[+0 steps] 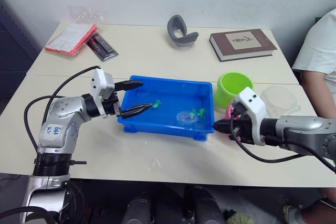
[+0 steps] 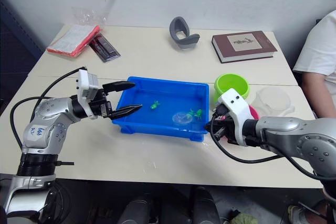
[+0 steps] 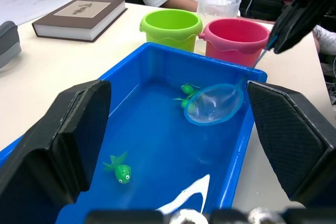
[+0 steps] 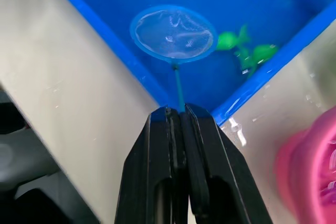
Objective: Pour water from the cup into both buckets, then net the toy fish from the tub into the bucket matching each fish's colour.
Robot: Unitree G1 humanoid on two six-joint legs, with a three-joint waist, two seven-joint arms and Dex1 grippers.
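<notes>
Since your right gripper (image 4: pixel 181 116) is clamped on the thin handle of the net (image 4: pixel 173 31), everything turns on how that hoop lies relative to the fish in the blue tub (image 1: pixel 137 123). The gripper sits just outside the tub's corner nearest the pink bucket (image 3: pixel 234 39), and the handle runs from it over the rim and inward, so the net's long axis points from that corner toward the tub's middle. The hoop rests low inside the tub, and 2 green toy fish (image 4: pixel 245 50) lie just beside it, on the side toward the tub's far wall. To my eye a short push of the hoop along that direction, then a lift, is what the catch calls for; the fish are close together, so you may take both at once or nudge 1 away.

Your left gripper (image 1: pixel 130 98) hovers over the tub's opposite end, fingers spread and holding nothing, so the right arm is the nearer one for this pair. A 3rd green fish (image 3: pixel 119 168) floats nearer the tub's middle, well apart from the hoop.

Beyond the tub's right end stand the pink bucket and the lime green bucket (image 1: pixel 234 87), touching or nearly so, with the clear measuring cup (image 1: pixel 280 99) past them. Green fish belong in the lime one, which stands farther from your right gripper than the pink.
</notes>
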